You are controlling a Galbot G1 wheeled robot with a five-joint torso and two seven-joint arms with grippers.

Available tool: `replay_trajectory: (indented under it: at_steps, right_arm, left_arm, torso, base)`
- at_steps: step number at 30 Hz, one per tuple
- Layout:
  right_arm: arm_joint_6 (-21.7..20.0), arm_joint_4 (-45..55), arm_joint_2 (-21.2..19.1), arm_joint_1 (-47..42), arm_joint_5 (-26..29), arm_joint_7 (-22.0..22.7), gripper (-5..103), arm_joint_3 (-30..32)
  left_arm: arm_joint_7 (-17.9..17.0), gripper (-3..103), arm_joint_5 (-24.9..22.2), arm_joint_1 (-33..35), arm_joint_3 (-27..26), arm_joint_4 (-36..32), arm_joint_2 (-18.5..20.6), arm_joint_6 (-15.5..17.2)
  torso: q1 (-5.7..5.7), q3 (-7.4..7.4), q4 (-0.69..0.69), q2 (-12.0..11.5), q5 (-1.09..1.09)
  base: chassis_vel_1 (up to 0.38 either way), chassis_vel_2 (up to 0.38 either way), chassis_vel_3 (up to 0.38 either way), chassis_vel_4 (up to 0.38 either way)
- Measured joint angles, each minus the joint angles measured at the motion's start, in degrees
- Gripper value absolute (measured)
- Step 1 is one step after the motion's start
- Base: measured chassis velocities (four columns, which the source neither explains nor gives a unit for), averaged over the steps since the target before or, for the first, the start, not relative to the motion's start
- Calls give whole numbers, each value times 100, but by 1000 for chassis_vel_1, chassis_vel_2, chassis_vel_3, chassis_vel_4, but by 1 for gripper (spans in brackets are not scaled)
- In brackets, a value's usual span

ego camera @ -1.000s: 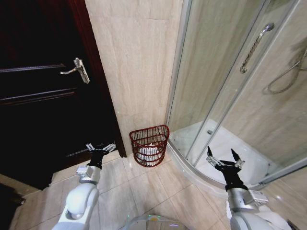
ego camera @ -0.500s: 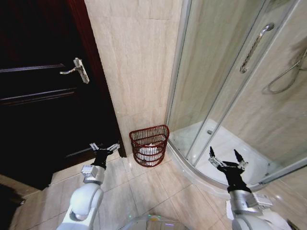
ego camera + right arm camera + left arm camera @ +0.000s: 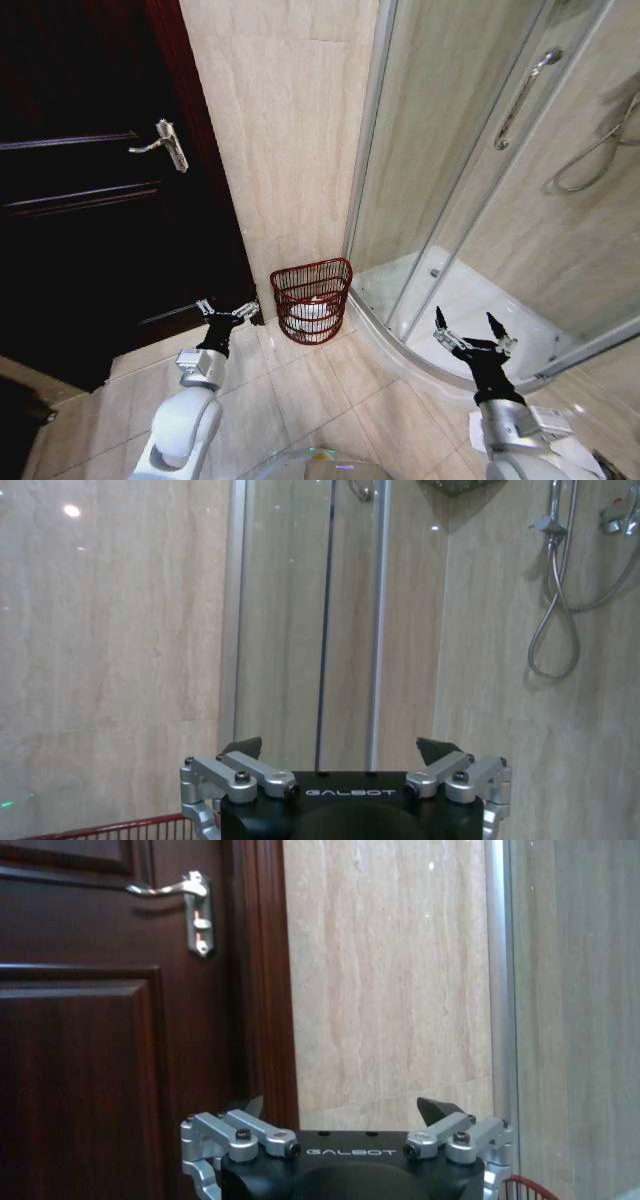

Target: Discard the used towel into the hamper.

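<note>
Standing: the robot faces a tiled bathroom corner with both arms held low in front of it.
Hamper: the hamper (image 3: 312,299) sits on the floor (image 3: 300,400) against the beige wall (image 3: 290,130), between the dark door (image 3: 90,200) and the shower enclosure (image 3: 480,200).
Towel: a pale bundle (image 3: 312,312) lies inside the hamper; it looks like the used towel, though that is a judgement from its colour and folds.
Left pincer: the left pincer (image 3: 228,312) hovers above the floor just beside the hamper, on the door side, fingers apart and holding nothing.
Right pincer: the right pincer (image 3: 470,331) is over the curved sill of the shower, well apart from the hamper, fingers spread and empty.
Progress: with the bundle in the basket and both pincers empty, the discard may be done, but something white still lies on the floor by the right forearm.
Hard to see: the slats hide most of the bundle, so its extent and whether it is one towel cannot be told; in the wrist views just a sliver of the hamper's rim is in frame.
</note>
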Motion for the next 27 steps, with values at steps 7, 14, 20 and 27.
replay_trajectory:
  at_steps: [7, 14, 20, 27]
  right_arm:
    - [83, -40, -32, -45, 6, 20, 100, 2]
    - [139, -174, -63, -35, 41, 26, 100, 26]
    - [207, -201, -56, -92, 67, 28, 100, 34]
    - [197, -201, -29, -77, 58, 40, 100, 22]
  left_arm:
    - [-83, 100, 141, 60, 118, -45, 56, -9]
    - [-113, 100, 298, 91, 326, 11, 12, -14]
    - [-123, 100, 315, 102, 344, 35, 11, -67]
    - [-122, 100, 292, -14, 366, 118, 43, -83]
  torso:
    - [-2, -1, -1, 1, 0]
    - [-1, 0, -1, 0, 0]
    - [-1, 0, 0, 0, 1]
    - [-1, 0, 0, 1, 1]
  base:
    - [150, -151, -158, 160]
    - [113, -113, -116, 132]
    - [112, -112, -114, 110]
    - [128, -123, -121, 122]
